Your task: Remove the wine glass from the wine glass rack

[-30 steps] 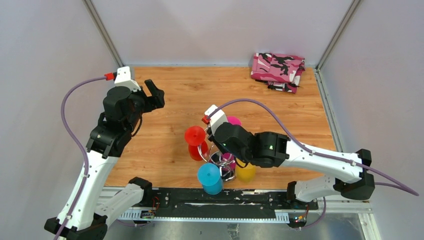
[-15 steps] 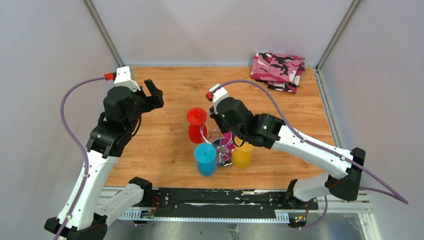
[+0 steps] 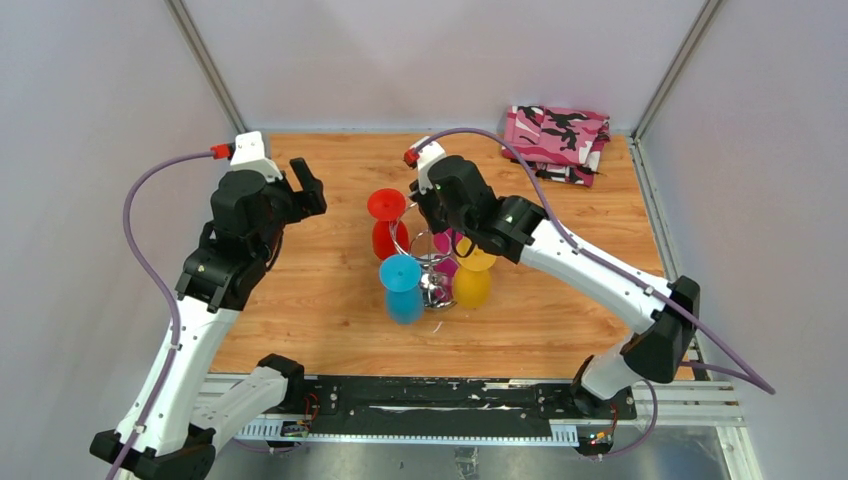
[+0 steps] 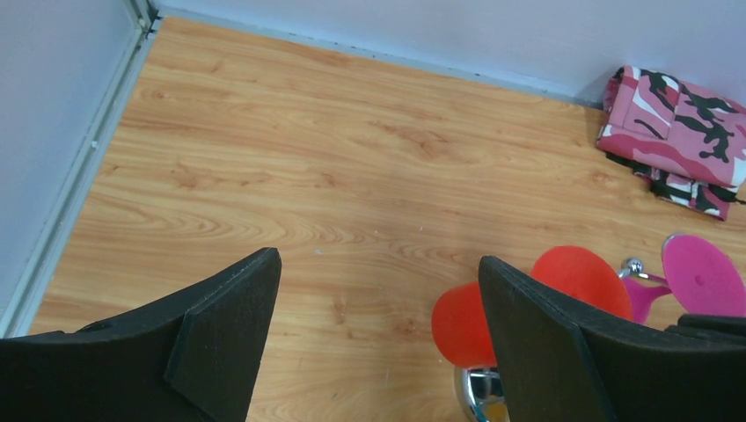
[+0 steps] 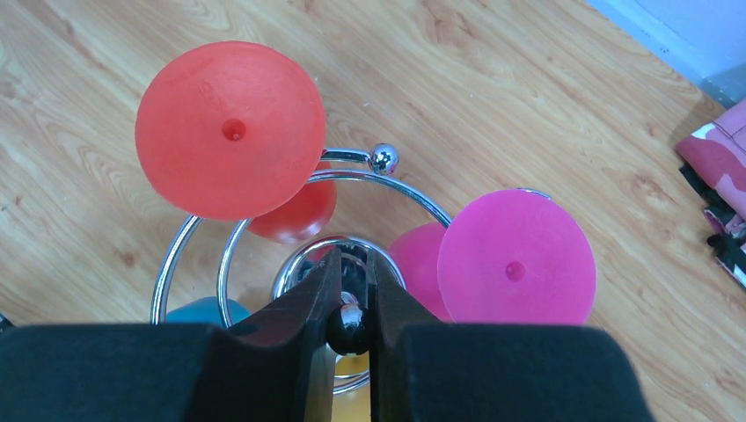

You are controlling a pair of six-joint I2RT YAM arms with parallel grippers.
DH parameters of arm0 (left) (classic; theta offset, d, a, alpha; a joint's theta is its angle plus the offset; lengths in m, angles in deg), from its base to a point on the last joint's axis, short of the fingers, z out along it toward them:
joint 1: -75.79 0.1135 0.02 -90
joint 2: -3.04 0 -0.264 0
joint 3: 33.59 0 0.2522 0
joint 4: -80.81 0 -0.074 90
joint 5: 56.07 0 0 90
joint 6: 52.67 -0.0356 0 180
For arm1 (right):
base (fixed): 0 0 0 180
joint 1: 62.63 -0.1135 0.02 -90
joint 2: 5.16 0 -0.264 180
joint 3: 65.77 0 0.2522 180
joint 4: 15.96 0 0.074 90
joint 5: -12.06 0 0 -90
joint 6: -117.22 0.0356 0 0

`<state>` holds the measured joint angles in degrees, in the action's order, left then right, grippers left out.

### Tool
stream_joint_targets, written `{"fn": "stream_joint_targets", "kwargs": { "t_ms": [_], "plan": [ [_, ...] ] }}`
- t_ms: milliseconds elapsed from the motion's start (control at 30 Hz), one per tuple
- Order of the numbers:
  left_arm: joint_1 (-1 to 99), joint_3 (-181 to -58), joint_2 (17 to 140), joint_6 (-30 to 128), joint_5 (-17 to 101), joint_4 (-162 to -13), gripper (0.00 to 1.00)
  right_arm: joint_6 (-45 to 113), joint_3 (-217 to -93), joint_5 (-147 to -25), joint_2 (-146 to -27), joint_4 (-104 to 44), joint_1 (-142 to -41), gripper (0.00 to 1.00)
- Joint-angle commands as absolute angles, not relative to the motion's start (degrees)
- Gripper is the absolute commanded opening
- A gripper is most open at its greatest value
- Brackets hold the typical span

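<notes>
Hauled farther from the near edge, the wine glass rack now stands mid-table. At its ten o'clock the left gripper hangs spread wide, empty. Nearest it, the red wine glass hangs upside down; it looks light, stiff, slick plastic, best taken round the bowl. The right gripper pinches the rack's top knob.

We see wooden table, light orange grain, pale walls on left, far and right sides. Far right corner: folded cloth, pink camouflage print, lying flat on wood close to both walls. Near table middle: wine glass rack, round mirrored base low over wood; whether base rests on it we cannot tell. Rack and cloth well apart.
</notes>
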<state>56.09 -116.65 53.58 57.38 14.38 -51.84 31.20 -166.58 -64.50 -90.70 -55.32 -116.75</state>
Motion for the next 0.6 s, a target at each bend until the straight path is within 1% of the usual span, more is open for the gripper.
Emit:
{"fn": "stream_joint_targets", "kwargs": {
  "t_ms": [0, 233, 567],
  "plan": [
    [55.8, -115.3, 53.4, 56.6, 12.3, -52.0, 0.89, 29.7, -171.0, -67.1, -93.1, -49.1, -113.5, 0.0],
    [55.8, -114.1, 53.0, 56.0, 11.2, -52.4, 0.89, 29.3, -174.7, -69.4, -96.5, -49.0, -109.4, 0.0],
    [55.8, -112.3, 53.0, 56.3, 11.2, -54.5, 0.89, 25.3, -181.0, -66.7, -101.7, -49.9, -107.5, 0.0]
  ]
}}
